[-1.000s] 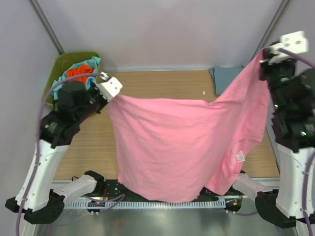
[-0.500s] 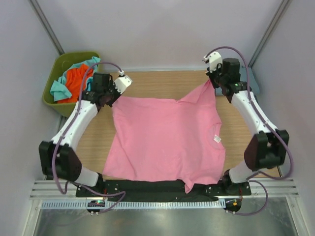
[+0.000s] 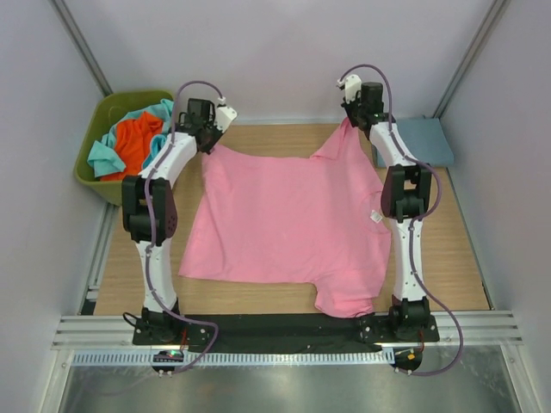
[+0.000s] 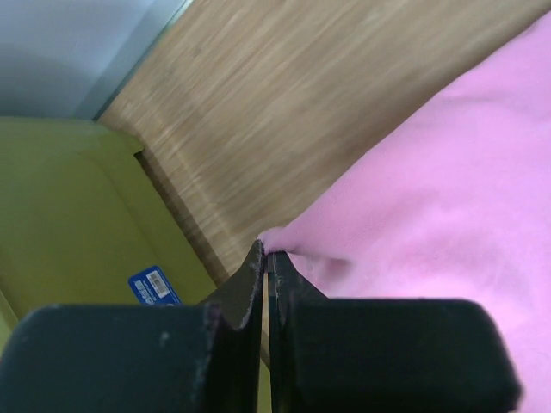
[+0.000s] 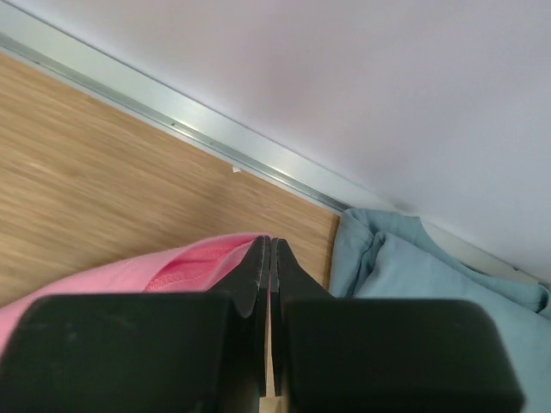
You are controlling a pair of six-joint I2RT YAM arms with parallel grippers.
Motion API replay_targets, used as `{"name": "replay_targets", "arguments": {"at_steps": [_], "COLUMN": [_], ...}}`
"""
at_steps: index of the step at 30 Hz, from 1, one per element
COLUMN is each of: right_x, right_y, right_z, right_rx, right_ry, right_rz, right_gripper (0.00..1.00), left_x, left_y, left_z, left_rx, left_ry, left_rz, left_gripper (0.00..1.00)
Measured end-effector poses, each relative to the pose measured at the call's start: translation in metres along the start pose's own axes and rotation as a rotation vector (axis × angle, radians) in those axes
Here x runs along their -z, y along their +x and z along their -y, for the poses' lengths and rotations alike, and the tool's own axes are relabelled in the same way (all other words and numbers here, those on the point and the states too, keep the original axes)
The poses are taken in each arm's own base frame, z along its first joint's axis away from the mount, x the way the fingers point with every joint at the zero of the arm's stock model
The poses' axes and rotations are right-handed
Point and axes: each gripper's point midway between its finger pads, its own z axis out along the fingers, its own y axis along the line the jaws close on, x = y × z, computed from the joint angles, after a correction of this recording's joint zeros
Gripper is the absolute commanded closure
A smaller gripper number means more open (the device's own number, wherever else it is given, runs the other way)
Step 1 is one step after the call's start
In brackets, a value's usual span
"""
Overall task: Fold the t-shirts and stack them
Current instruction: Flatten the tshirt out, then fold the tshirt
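The pink t-shirt (image 3: 288, 219) lies spread over the wooden table, its far edge stretched between both grippers. My left gripper (image 3: 213, 144) is shut on its far left corner, seen in the left wrist view (image 4: 265, 255) with pink cloth (image 4: 430, 198) at the tips. My right gripper (image 3: 349, 122) is shut on the far right corner, which also shows in the right wrist view (image 5: 269, 245) with pink cloth (image 5: 189, 262). A folded dusty blue-grey t-shirt (image 3: 424, 142) lies at the far right. Orange (image 3: 133, 142) and teal (image 3: 103, 157) t-shirts sit in the bin.
The olive-green bin (image 3: 96, 112) stands off the table's far left corner and fills the left of the left wrist view (image 4: 77, 224). The back wall and metal rail (image 5: 215, 138) run close behind both grippers. The blue-grey shirt (image 5: 430, 267) lies just right of my right gripper.
Both grippers have moved away from the arm bases toward the back wall and down, carrying the pink shirt from hanging in the air to lying spread flat on the table.
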Motion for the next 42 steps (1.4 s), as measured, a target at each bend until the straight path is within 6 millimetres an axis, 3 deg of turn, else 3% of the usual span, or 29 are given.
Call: {"name": "replay_targets", "arguments": {"at_steps": [6, 13, 20, 26, 31, 39, 42], "right_x": [-0.017, -0.024, -0.023, -0.019, 0.008, 0.081, 0.101], "right_y": [0.004, -0.009, -0.019, -0.005, -0.007, -0.062, -0.074], "right_z": [0.006, 0.015, 0.016, 0.004, -0.001, 0.018, 0.021], "right_rx": [-0.009, -0.035, -0.048, -0.055, -0.053, -0.075, -0.084], "right_ry": [0.049, 0.111, 0.142, 0.118, 0.087, 0.114, 0.120], "right_rz": [0.016, 0.070, 0.092, 0.041, 0.001, 0.077, 0.100], "right_gripper": [0.99, 0.99, 0.99, 0.99, 0.99, 0.99, 0.99], "left_x": [-0.025, -0.029, -0.027, -0.027, -0.024, 0.019, 0.030], "left_y": [0.023, 0.047, 0.041, 0.035, 0.035, 0.022, 0.014], "left_z": [-0.028, -0.047, -0.057, -0.055, -0.045, -0.030, -0.029], "left_rx": [0.074, 0.131, 0.141, 0.143, 0.137, 0.127, 0.124], "left_ry": [-0.069, -0.118, -0.138, -0.120, -0.071, -0.002, 0.003], "left_rz": [-0.061, -0.110, -0.093, -0.074, -0.073, -0.036, -0.013], "left_gripper": [1.00, 1.00, 1.00, 1.00, 1.00, 1.00, 1.00]}}
